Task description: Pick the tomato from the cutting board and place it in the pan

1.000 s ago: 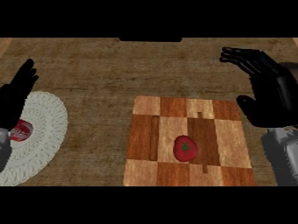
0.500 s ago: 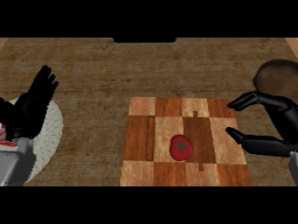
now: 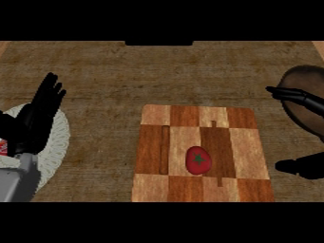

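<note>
The tomato (image 3: 198, 160) sits on the cutting board (image 3: 157, 142), left of the right hand (image 3: 311, 166) — spread wide, empty, its fingers (image 3: 301, 97) across the pan (image 3: 311, 79) — while the left hand (image 3: 39, 114) rests open, fingers up, far left.

Partly hidden items
Right edge is cropping pan (image 3: 313, 77) and right hand (image 3: 311, 167); left hand (image 3: 34, 121) is covering part of placemat.
</note>
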